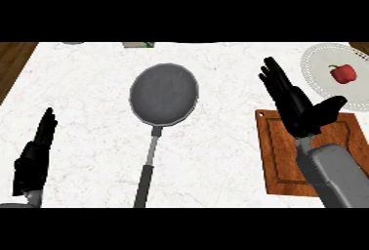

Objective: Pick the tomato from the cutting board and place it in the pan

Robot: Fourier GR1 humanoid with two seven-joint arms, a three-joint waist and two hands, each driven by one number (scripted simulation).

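The right hand (297, 105) is spread wide, fingers straight, holding nothing, above the left edge of the wooden cutting board (344, 146). No tomato shows on the board; a red pepper (343, 73) lies on the white plate (314, 63) beyond. The grey pan (164, 93) sits mid-counter. The left hand (34, 156) rests open at the lower left.

Grey pan (164, 93) mid-counter, handle toward viewer; wooden cutting board (279, 156) right
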